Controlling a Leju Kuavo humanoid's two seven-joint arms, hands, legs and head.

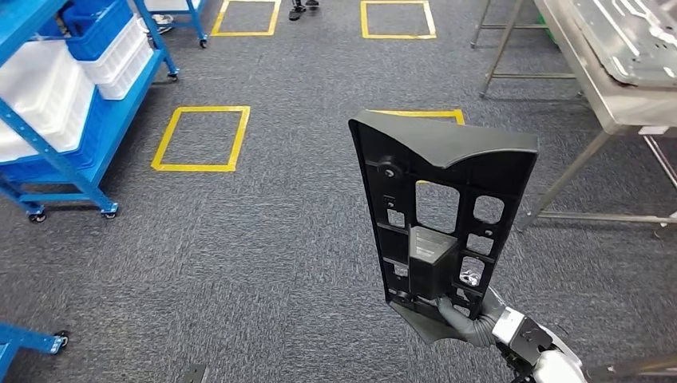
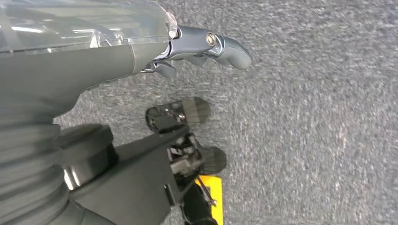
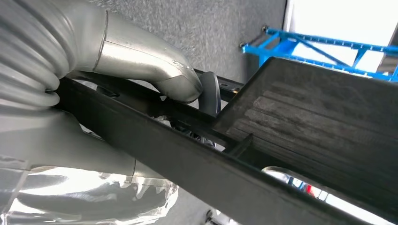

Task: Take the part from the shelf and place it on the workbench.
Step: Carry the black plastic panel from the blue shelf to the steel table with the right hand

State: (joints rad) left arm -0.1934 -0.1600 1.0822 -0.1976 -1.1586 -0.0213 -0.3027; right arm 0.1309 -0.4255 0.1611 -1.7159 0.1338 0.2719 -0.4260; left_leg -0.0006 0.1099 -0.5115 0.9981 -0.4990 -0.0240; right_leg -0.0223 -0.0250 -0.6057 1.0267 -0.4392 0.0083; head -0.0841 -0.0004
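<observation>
One black part [image 1: 441, 209], upright, held at its lower end by the right hand [image 1: 471, 315], fingers clamped on it, above grey carpet. Left hand [image 2: 206, 47] hangs over the floor, fingers apart, holding nothing. One blue shelf [image 1: 76, 96] far left w/ white bins, one metal workbench [image 1: 607, 104] far right. Four yellow floor squares.

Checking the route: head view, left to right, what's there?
Blue shelf → yellow floor square → black part held upright by the right robot hand → metal workbench.
</observation>
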